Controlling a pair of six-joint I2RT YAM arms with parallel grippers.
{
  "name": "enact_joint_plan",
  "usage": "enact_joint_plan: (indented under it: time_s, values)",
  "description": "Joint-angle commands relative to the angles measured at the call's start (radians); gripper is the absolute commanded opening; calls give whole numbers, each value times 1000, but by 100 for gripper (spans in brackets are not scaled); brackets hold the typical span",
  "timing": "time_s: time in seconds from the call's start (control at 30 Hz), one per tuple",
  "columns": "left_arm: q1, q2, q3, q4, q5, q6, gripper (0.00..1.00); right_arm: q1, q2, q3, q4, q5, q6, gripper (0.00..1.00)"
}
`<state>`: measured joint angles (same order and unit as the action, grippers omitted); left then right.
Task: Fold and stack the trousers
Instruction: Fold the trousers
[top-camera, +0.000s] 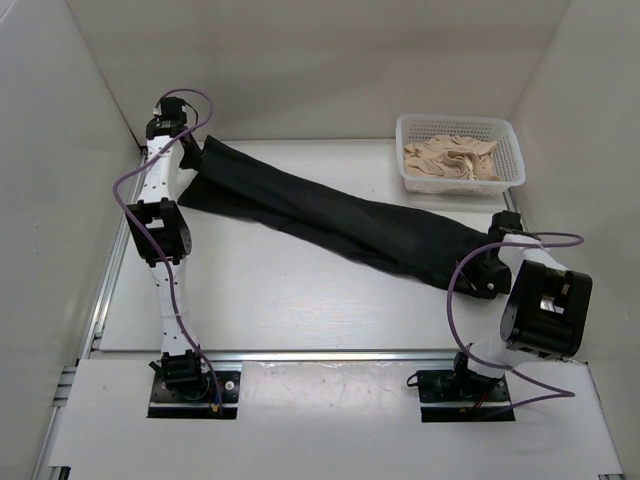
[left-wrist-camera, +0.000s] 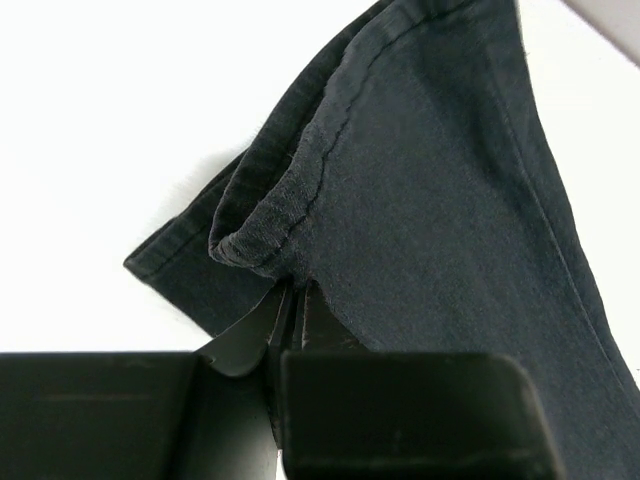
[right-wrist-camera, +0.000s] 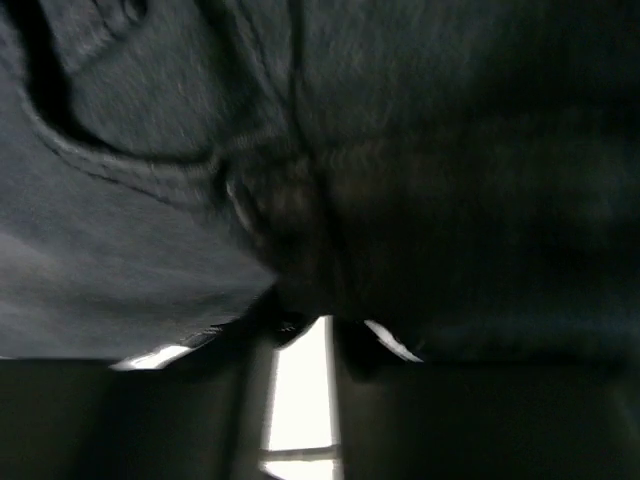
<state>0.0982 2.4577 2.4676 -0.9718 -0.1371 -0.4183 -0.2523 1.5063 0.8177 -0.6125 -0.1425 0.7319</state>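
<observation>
Now your trousers (top-camera: 330, 215) stretch diagonally between both arms, left pincer (left-wrist-camera: 293, 300) clamped on a hem corner, right pincer (right-wrist-camera: 305, 335) narrowly parted against the other end, grip unclear.

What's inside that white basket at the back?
Crumpled beige fabric fills the basket. Anything beneath the fabric, and the basket's floor, is covered and cannot be seen.

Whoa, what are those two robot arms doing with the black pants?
They're getting ready to fold the trousers, which lie stretched slantwise at full length across the table. The left gripper is pinched shut on a leg hem at the far left. The right gripper is at the other end, but it's too blurry to tell if it has grabbed. A basket of beige cloth sits behind.
</observation>
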Motion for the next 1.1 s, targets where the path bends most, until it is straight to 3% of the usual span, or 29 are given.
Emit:
enact_joint_plan:
  time_s: [0.0,0.03,0.27,0.47,0.67,0.73,0.77,0.8,0.87,0.93,1.07]
  values:
    - [6,-77,-6,10,1,13,10,-4,15,69,42,64,-6,10]
    - [6,-77,-6,10,1,24,10,-4,5,87,13,79,-6,0]
    - [37,-157,47,-1,57,24,10,-4,-124,235,-124,187,-66,0]
    - [46,-219,-189,-1,57,12,10,-4,-185,158,-158,242,-54,0]
    - [46,-264,-421,10,-30,1,10,-4,-228,58,-181,310,-22,0]
    - [64,-292,-487,10,-16,1,12,-16,-228,46,-181,310,-22,10]
    - [64,-308,-512,10,-16,-11,24,-25,-218,46,-181,310,-22,16]
    - [64,-325,-535,10,-16,-20,37,-25,-218,46,-181,310,-22,37]
    - [74,-379,-582,10,-62,-43,81,-25,-198,58,-181,301,-22,52]
    - [100,-393,-592,21,-62,-43,88,-25,-198,67,-181,300,-31,55]
    - [132,-393,-637,21,-10,-54,82,-25,-189,77,-181,291,-31,56]
